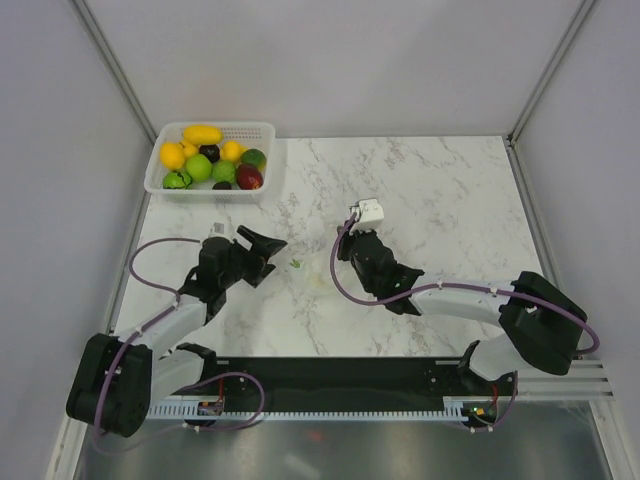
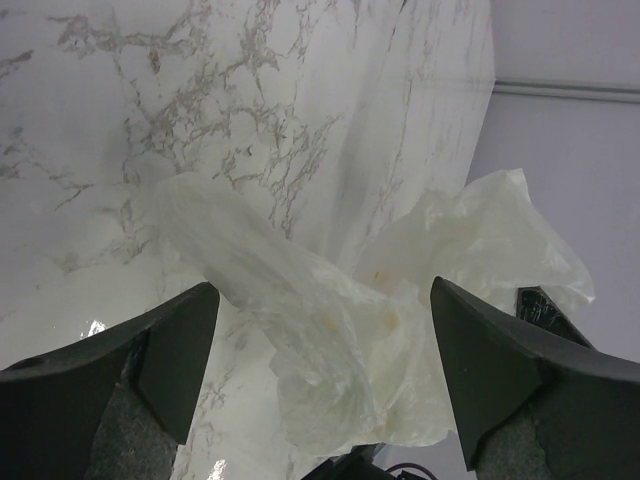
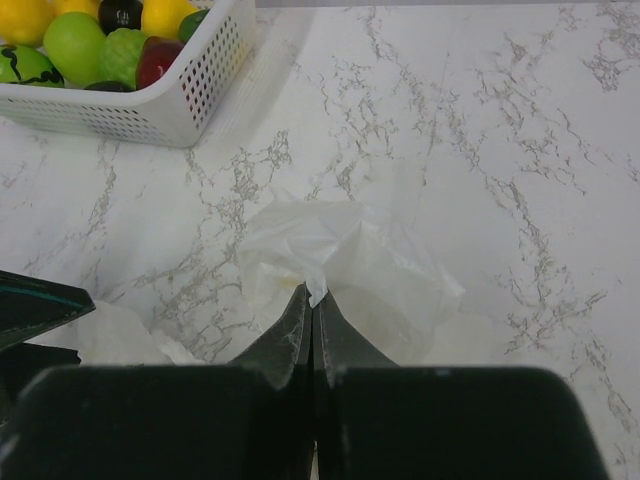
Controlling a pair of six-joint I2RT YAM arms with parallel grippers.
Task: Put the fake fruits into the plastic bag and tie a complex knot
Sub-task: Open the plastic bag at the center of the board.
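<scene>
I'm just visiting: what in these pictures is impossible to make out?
- Right wrist view: the shut right tool covers where it pinches the plastic bag.
- Top view: the bag's outline is lost against the white table; in the basket, lower fake fruits hide under upper ones.
- Left wrist view: a finger of the left tool covers the bag's right side.

The marble table [image 1: 440, 200] carried a white basket [image 3: 150, 115] at its far left corner and a crumpled plastic bag [image 3: 340, 250] near the middle.
</scene>
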